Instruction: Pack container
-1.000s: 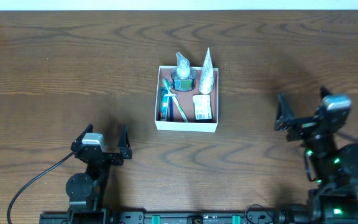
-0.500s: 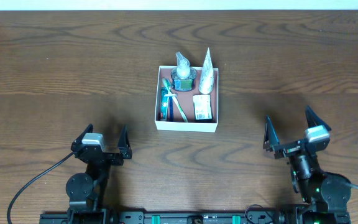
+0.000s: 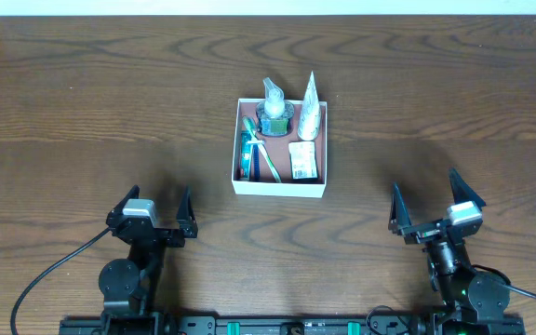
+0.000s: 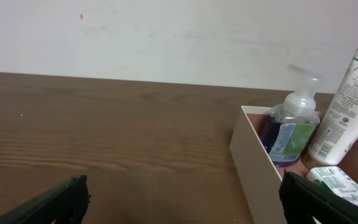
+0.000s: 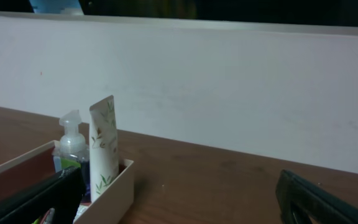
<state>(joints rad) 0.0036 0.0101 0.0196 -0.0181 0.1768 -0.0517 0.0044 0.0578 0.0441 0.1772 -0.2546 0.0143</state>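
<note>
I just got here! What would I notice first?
The white container in the middle of the dark wooden table stands out, filled with a pump bottle, a tall white tube and smaller toiletries. Near the table's front edge, the left gripper and right gripper sit open, holding nothing.

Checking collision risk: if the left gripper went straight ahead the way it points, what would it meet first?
Likely nothing: the left gripper points along the table, left of the container, toward the white wall beyond. The margin beside the container is hard to judge.
</note>
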